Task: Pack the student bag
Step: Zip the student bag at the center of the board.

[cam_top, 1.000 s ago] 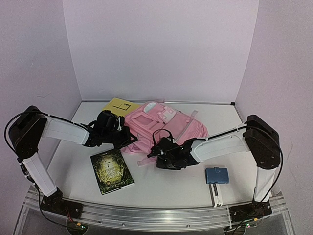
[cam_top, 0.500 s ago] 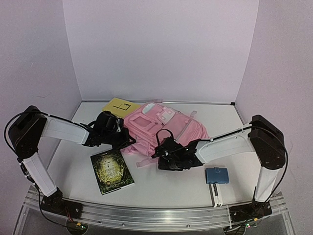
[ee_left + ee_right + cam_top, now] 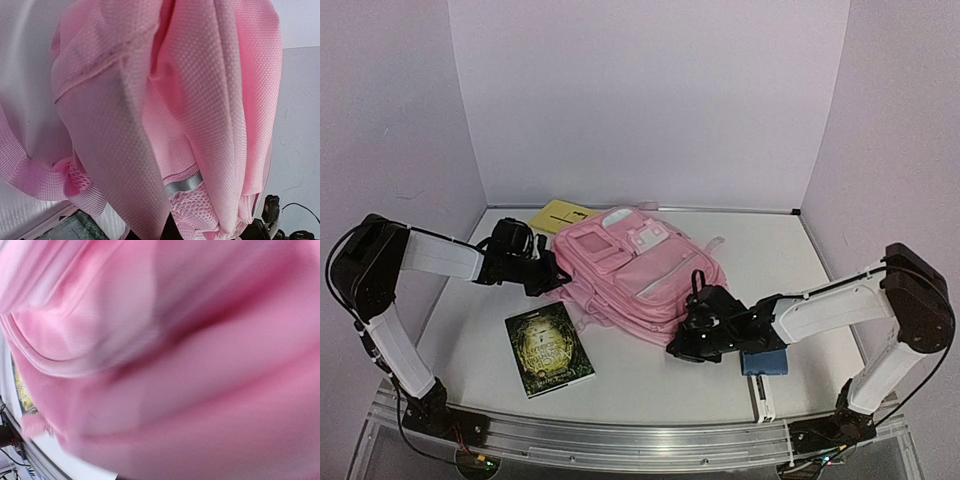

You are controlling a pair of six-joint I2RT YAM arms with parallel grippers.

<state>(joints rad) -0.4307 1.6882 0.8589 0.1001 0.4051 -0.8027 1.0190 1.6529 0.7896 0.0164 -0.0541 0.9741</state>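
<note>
The student bag (image 3: 640, 268), a large soft pink backpack, lies front up across the middle of the table. My left gripper (image 3: 557, 279) is shut on fabric at the bag's left edge. My right gripper (image 3: 683, 340) is shut on fabric at its near right edge. The bag stretches between the two. Pink woven cloth of the student bag (image 3: 200, 100) fills the left wrist view, with a grey reflective strip (image 3: 184, 184) low down. In the right wrist view the student bag (image 3: 200, 390) is a pink blur hiding my fingers.
A dark green book (image 3: 548, 348) lies at the near left. A yellow notebook (image 3: 558, 214) sticks out behind the bag's far left corner. A small blue case (image 3: 767, 362) sits just right of my right gripper, near the front rail (image 3: 620, 432).
My right gripper closed on the bag and pulled right and nearer. The left gripper drew back and left. The bag shifted and spread out between them.
</note>
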